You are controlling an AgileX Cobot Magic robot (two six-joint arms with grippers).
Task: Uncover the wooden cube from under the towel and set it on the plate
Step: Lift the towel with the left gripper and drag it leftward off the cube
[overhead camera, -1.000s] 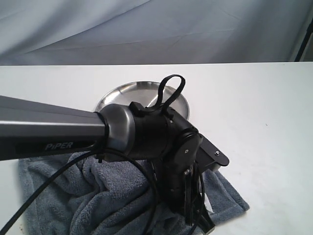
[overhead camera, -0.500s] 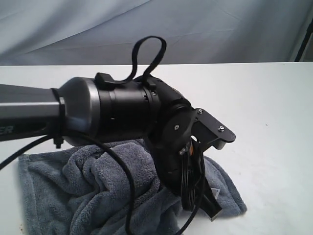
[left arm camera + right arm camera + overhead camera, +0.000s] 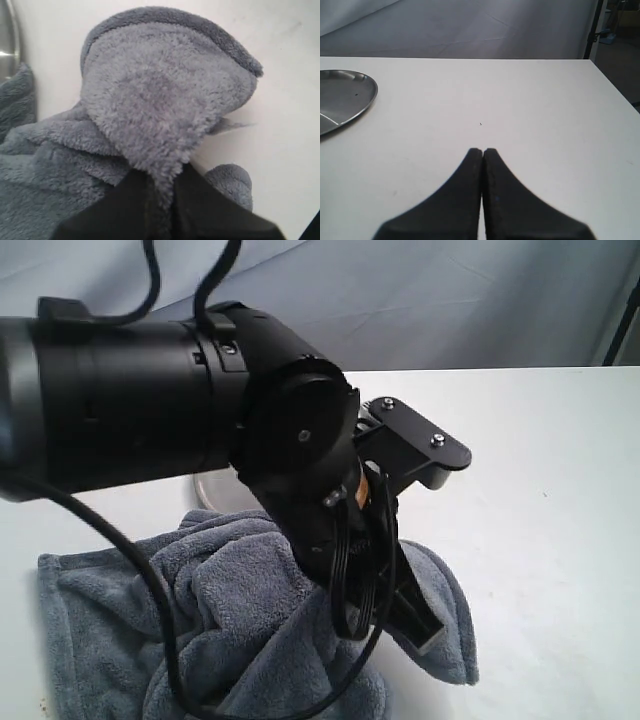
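I am pinching the towel with my left claw; the two black fingers are pressing together on a narrow ridge of the blue-grey fleece, and the fold above them is standing up in a rounded hood with its stitched hem running along the top edge. In the exterior view my left arm is filling much of the foreground, and the left claw is angling down into the towel near its right-hand edge; the rest of the cloth is lying bunched and rumpled on the white bench. The plate is sitting on the bench just beside the towel, only a strip of its shiny rim showing in the left wrist view; in the exterior view my arm is covering nearly all of it. The wooden cube is not showing in any view, so I cannot tell where it is lying. My right claw is closed on nothing, its tips meeting; it is hanging over bare bench, with the plate off to one side, well apart from it.
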